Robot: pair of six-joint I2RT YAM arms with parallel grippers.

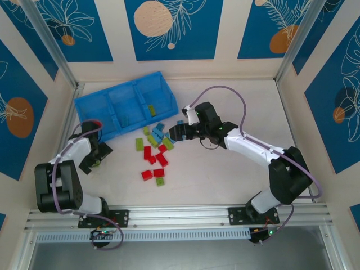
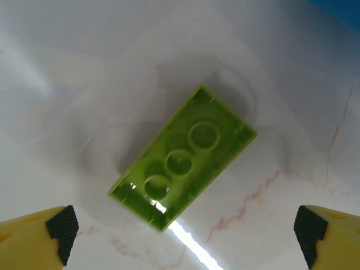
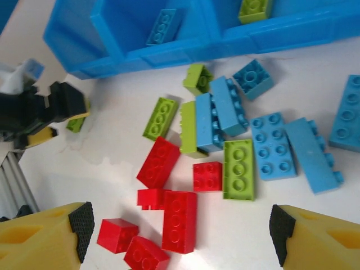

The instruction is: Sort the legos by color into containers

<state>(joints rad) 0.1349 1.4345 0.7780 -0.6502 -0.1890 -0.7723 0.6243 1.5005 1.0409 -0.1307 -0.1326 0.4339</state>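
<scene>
My left claw (image 2: 185,235) is spread as wide as it goes, its pads at the bottom corners of the wrist view, and it grips nothing. A yellow-green brick (image 2: 183,157) lies underside up on the table at centre frame, clear of both pads. My right claw (image 3: 181,228) is released too and empty, hovering over the loose legos (image 3: 225,140) in mid-frame. The blue bin (image 3: 169,53) runs along the top edge, with a blue brick (image 3: 163,25) and a green brick (image 3: 253,8) in separate compartments.
</scene>
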